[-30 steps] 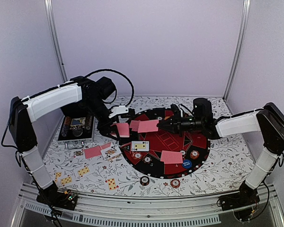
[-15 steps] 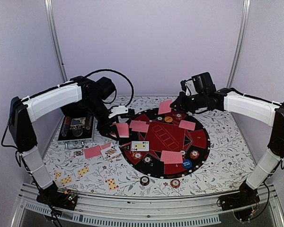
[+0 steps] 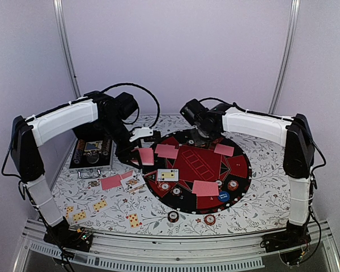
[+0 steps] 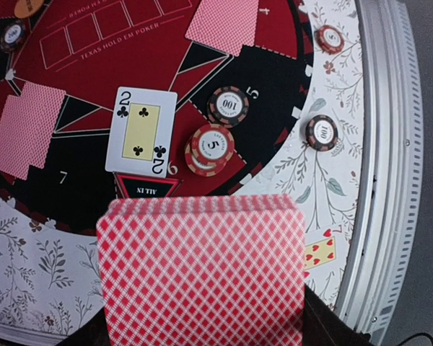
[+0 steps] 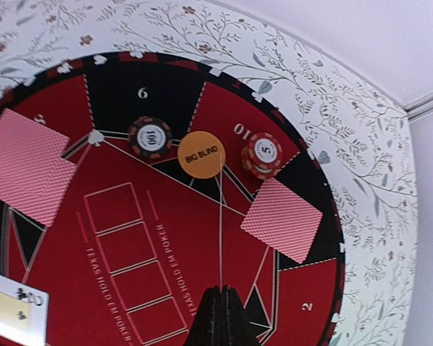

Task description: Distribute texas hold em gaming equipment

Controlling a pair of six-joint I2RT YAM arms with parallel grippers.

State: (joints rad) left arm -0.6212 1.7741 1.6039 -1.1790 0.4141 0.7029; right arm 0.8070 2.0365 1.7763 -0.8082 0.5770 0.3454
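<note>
My left gripper (image 3: 135,152) is shut on a deck of red-backed cards (image 4: 202,270) at the mat's left edge. The deck fills the bottom of the left wrist view and hides the fingers. Over the far rim of the black-and-red mat (image 3: 241,170), my right gripper (image 5: 221,292) is shut on a single card (image 5: 220,231), which I see edge-on. Under it lie the orange Big Blind disc (image 5: 201,154), two chip piles (image 5: 262,155) (image 5: 150,137) and a face-down card (image 5: 281,219). A face-up two of clubs (image 4: 141,132) lies by more chips (image 4: 212,146). The blue disc (image 3: 224,198) lies at the near rim.
The silver case (image 3: 92,154) stands open at the left. Face-up cards (image 3: 100,204) (image 3: 134,220) and a face-down one (image 3: 110,182) lie on the floral cloth. Two chips (image 3: 173,216) (image 3: 209,219) sit off the mat near the front rail.
The right arm has swung from over the mat's middle to its far rim, still gripping a card. The left arm and its deck have not moved.
</note>
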